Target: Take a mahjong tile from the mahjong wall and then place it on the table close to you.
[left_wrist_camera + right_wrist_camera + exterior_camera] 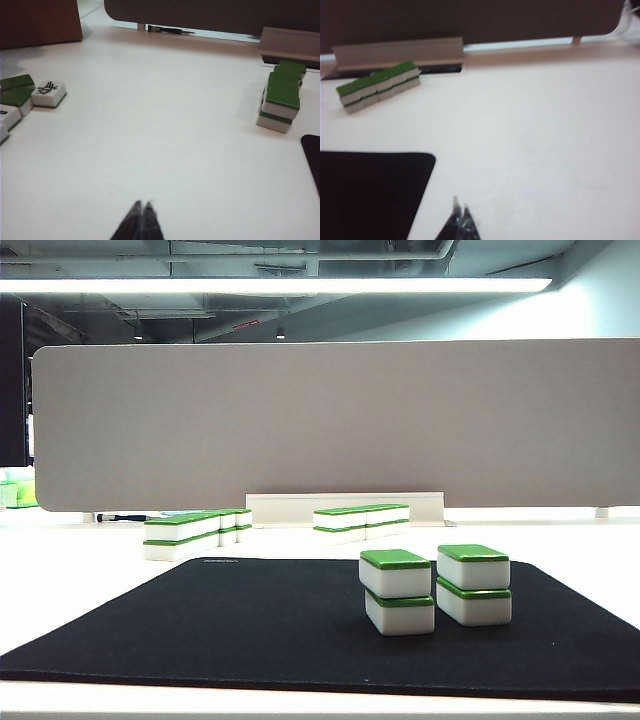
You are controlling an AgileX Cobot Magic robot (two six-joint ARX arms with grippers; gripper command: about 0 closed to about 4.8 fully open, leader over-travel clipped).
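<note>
Left gripper (142, 206) low over the bare white surface (160, 150), jaws shut tight, empty. Right gripper (459, 205) beside the black mat (365, 195), jaws shut too, nothing held. Mahjong wall (379, 85) far back, well apart. Looks done, or not begun.

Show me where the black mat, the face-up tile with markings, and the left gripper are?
black mat (200, 625): exterior view, bare middle of its surface.
face-up tile (48, 92): left wrist view, its marked white face.
left gripper (142, 205): left wrist view, its shut fingertips.
</note>
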